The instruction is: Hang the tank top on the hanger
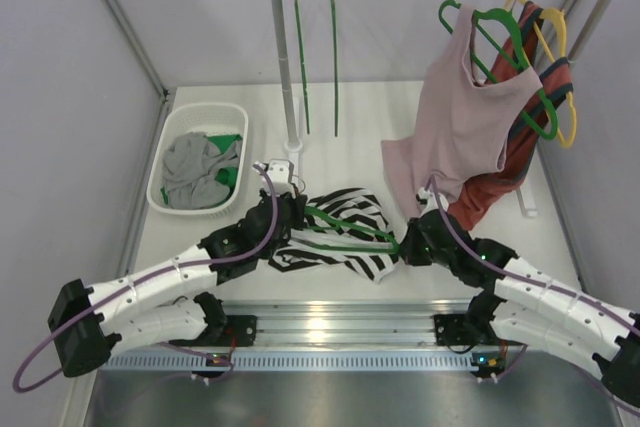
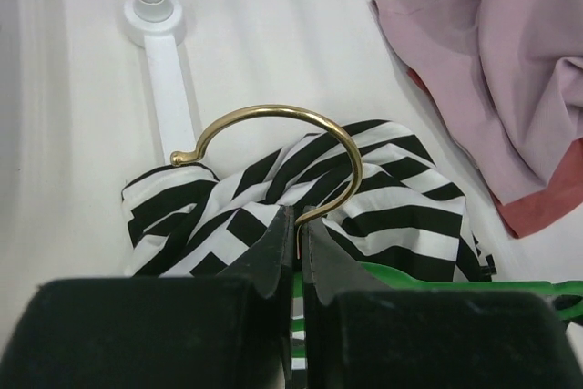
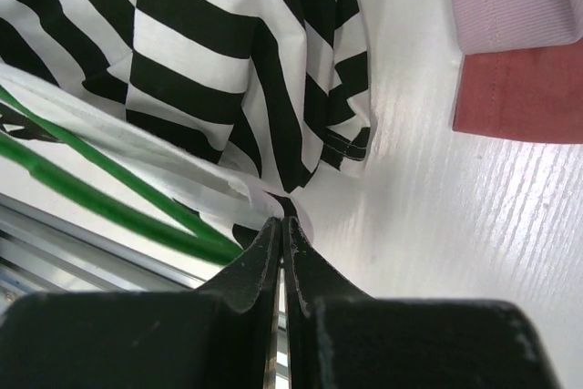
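Mid-frame, left gripper (image 2: 299, 221) clamps the gold hook of the thin green plastic hanger (image 2: 273, 110) steady; right gripper (image 3: 281, 223) pinches an edge of the black-and-white striped fabric tank top (image 3: 191, 52), probably for threading

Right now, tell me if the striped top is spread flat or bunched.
Bunched: the striped top lies crumpled in folds about the green hanger.
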Action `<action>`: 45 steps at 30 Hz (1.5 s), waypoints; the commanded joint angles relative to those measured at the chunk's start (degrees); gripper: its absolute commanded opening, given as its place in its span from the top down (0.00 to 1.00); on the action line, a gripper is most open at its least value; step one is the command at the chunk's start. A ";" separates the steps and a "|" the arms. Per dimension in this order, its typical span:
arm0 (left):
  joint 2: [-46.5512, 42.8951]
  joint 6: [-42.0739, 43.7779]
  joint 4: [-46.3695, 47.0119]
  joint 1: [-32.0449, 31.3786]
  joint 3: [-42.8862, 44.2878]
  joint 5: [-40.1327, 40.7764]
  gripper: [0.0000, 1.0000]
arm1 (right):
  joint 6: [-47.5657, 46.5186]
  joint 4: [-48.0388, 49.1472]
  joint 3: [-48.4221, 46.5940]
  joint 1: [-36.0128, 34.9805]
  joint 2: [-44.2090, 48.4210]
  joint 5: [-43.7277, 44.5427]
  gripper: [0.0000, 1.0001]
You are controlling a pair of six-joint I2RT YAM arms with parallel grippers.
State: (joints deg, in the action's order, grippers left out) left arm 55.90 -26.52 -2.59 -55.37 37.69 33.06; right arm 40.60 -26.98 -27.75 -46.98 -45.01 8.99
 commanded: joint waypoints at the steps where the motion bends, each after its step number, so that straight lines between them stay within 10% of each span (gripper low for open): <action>1: 0.09 -0.90 0.39 0.88 1.51 5.35 1.00 | 0.44 -1.76 0.06 0.13 2.03 2.17 1.00; 45: 1.67 1.56 0.92 0.97 1.42 1.14 1.00 | -7.90 -5.45 -22.26 1.02 -5.34 0.95 1.00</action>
State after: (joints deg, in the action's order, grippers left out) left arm 57.65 -26.61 -2.17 -54.48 37.69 35.18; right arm 34.06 -34.89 -47.68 -46.61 -49.56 11.70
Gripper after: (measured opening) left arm 0.039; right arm 0.004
